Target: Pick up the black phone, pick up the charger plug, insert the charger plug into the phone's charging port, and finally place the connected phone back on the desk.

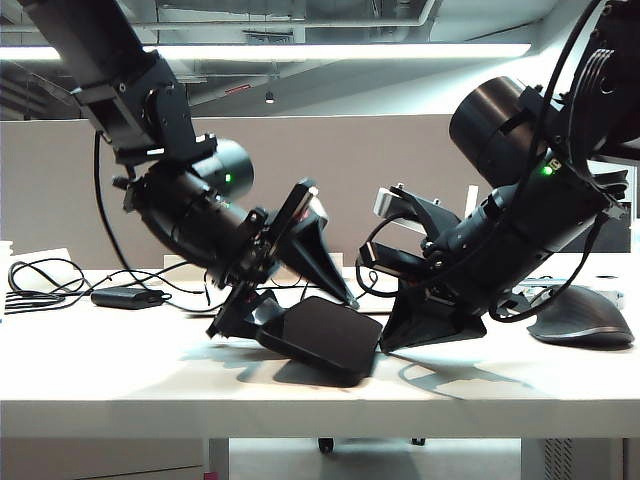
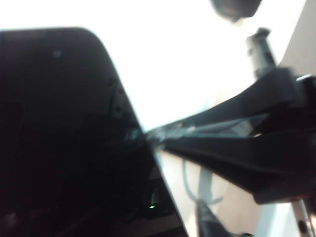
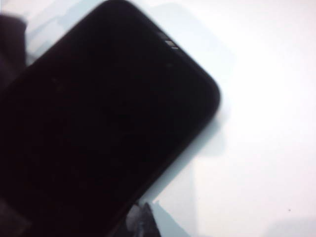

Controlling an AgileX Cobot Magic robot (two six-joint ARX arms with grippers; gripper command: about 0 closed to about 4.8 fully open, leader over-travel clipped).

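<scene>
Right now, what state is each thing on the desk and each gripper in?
black phone: tilted, one end on the desk, other end between the left gripper's open fingers.
left gripper: at the phone's raised end, closing on it.
right gripper: shut, low beside the phone.
mouse: resting, untouched.
adapter brick: lying at rear.

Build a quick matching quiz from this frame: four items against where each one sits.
Items:
1. phone
2. mouse
3. adapter
4. left gripper

Places:
A. right end of the desk
B. mid-desk, tilted, one end raised
C. left part of the desk, beside loose cables
D. at the phone's raised end

Pairs: 1-B, 2-A, 3-C, 4-D

Not in the quiz: the right gripper, fingers shut, is on the phone's other side.
</scene>
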